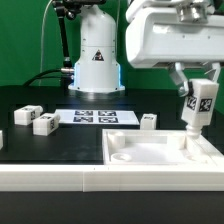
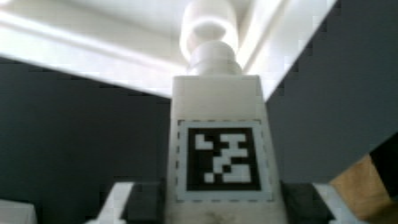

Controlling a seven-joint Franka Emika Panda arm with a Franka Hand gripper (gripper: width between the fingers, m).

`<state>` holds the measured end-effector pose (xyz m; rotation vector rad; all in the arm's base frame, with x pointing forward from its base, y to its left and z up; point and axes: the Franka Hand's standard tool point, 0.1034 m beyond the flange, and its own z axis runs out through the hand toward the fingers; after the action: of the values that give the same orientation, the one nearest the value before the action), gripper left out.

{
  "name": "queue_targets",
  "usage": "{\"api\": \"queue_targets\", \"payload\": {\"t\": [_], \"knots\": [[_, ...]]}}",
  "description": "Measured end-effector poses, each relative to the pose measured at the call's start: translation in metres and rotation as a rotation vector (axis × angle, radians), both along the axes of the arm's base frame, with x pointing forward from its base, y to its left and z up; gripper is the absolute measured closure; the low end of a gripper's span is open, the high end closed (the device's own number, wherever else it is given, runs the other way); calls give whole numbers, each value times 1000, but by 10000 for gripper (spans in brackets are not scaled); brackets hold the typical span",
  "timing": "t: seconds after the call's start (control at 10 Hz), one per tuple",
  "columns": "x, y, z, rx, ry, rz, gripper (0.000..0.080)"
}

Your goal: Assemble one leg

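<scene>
Exterior view: bright, even light from overhead; low-res, edges soft. White panel [image 1: 112, 160] along worktop's front edge nearly blown out, only faint shadows inside its rim. Black worktop [image 1: 40, 98] matte, little glare. Blue glow at robot base [image 1: 96, 75] nr back edge. Wrist view: blurry overall; leg [image 2: 222, 110] v. close to lens, soft; its tag [image 2: 224, 157] fuzzy; white bg overexposed.

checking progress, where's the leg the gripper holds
At the exterior view's right, the leg is upright in the gripper, above the white panel's near right corner.
</scene>
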<state>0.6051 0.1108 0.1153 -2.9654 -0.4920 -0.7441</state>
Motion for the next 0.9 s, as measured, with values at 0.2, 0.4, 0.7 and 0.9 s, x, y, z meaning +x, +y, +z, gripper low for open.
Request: {"api": "queue_targets", "payload": {"t": [0.2, 0.4, 0.7, 0.9], "knots": [[10, -4, -6, 1, -1, -10, 508], [14, -3, -10, 2, -1, -10, 508], [15, 0, -19, 4, 2, -7, 508], [17, 2, -19, 9, -21, -6, 508]]}}
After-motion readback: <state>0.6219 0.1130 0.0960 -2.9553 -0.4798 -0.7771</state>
